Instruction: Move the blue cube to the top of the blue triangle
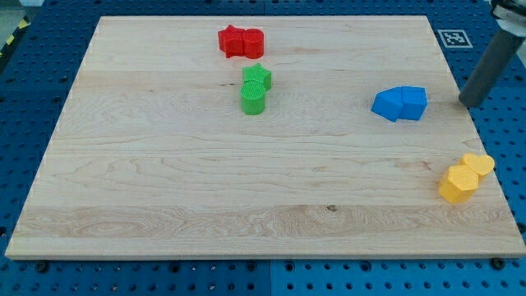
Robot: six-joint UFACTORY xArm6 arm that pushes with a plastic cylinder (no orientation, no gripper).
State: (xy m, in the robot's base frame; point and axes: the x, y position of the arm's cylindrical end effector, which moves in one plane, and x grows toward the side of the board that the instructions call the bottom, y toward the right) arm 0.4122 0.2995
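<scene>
Wooden board [164, 189] fills most of the view, blue pegboard [25, 99] around it. My tip [466, 103] sits at the board's right side, near the right edge, just right of the blue pair and apart from it, a small gap of bare wood between. No gripper on this rig, just a dark rod [489, 67] slanting in from the view's top right; it holds nothing, touches no block.

Blue cube [412, 102] and blue triangle [388, 105] touch side by side, cube toward the view's right, triangle toward the left; exact shapes are hard to make out.

Red blocks [241, 42]: two pressed together near the top edge, one star-like. Green blocks [256, 89]: two touching, stacked along the view's vertical, below the red ones. Yellow blocks [465, 177]: two touching, one a hexagon, the other a heart, close to the right edge, low right.

Open room: wide bare wood across the left part and bottom strip; bare stretch between green and blue pairs; bare wood above the blue pair up to the top edge. Fiducial tag [454, 38] at top right corner.
</scene>
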